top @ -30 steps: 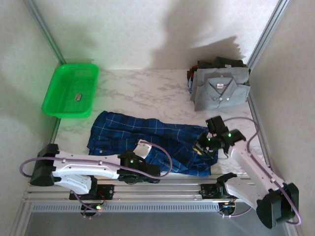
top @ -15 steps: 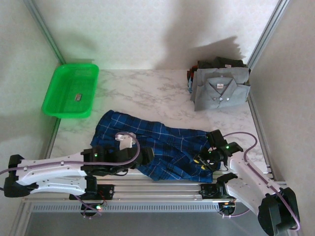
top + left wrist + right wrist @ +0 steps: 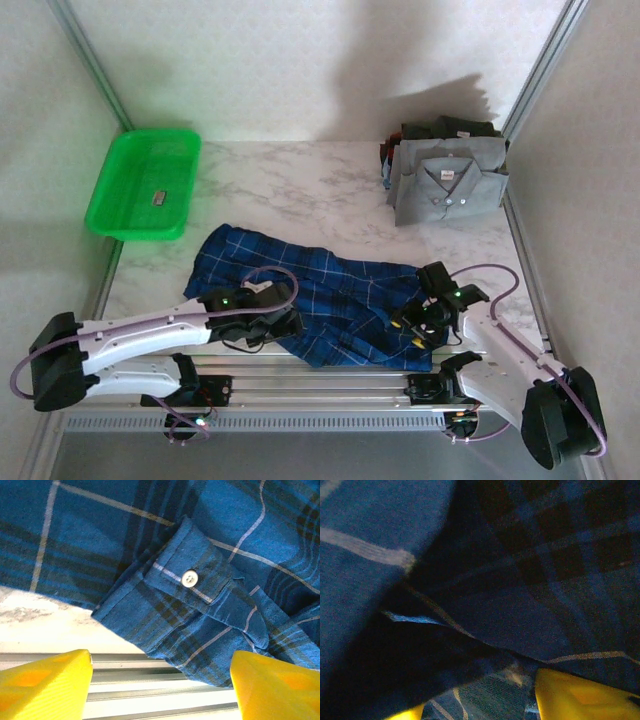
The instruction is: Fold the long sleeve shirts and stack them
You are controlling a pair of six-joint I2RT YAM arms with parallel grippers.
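Plaid shirt (image 3: 330,285) lies rumpled at the near edge of the table (image 3: 300,190): light, limp, will sag. My left gripper (image 3: 160,680) hangs released over the buttoned cuff (image 3: 200,582), the firmest hold. My right gripper (image 3: 475,710) is pressed into cloth; I cannot tell its grip.

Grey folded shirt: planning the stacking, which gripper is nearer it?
Right. The right gripper is at the right end of the plaid shirt, short of the grey folded shirt; the left gripper is farther left.
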